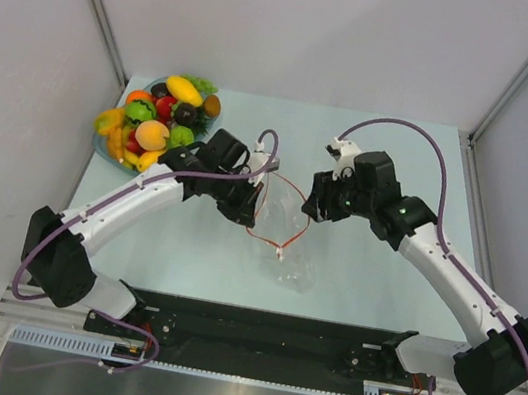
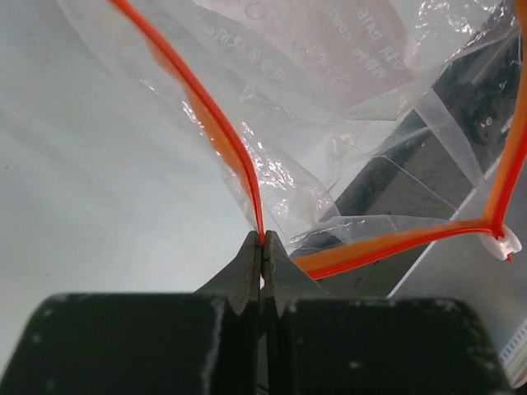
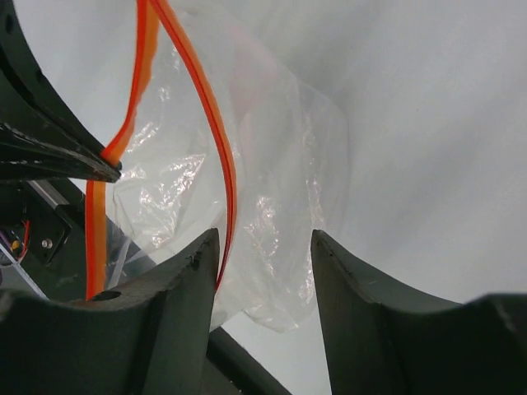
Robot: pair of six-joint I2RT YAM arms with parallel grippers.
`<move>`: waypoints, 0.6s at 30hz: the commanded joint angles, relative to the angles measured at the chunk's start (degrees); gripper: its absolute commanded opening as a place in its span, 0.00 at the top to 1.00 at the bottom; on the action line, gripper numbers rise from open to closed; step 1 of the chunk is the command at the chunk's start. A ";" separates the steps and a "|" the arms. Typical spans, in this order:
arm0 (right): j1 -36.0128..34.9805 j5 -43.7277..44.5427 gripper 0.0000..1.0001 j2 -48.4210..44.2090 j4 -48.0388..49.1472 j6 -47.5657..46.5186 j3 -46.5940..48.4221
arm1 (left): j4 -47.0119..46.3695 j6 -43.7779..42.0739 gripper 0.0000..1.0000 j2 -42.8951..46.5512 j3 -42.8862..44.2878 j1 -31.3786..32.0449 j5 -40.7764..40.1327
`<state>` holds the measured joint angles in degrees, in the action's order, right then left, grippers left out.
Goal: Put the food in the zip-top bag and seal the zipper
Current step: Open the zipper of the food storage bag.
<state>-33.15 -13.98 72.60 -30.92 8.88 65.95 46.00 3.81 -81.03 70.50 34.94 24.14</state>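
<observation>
The clear zip-top bag hangs with its mouth open between my two grippers at the table's middle. My left gripper is shut on the red-orange zipper strip, pinching one lip of the bag at its fingertips. My right gripper is open at the opposite lip. In the right wrist view the bag lies between its spread fingers, and the zipper runs just beside the left finger. The food is piled in a dish at the far left. I see no food in the bag.
The bluish dish stands at the table's far left corner. The zipper's white slider sits at the strip's end, near the bag's front corner. The black base rail runs along the near edge.
</observation>
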 commanded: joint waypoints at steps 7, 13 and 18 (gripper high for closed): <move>-0.78 -3.06 0.98 3.08 0.34 -4.23 4.36 | 1.11 -2.06 1.00 0.53 2.98 0.83 2.23; 0.19 -2.81 1.00 -1.13 -1.60 -4.05 1.81 | -2.66 0.83 0.72 4.99 0.44 -6.53 5.90; 0.36 -2.63 1.00 -2.20 -0.64 -0.72 -0.29 | -11.09 1.90 0.01 11.94 0.25 -10.68 1.90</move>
<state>-33.12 -16.21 72.58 -32.58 5.82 66.74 43.33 4.49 -76.53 70.08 26.30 27.73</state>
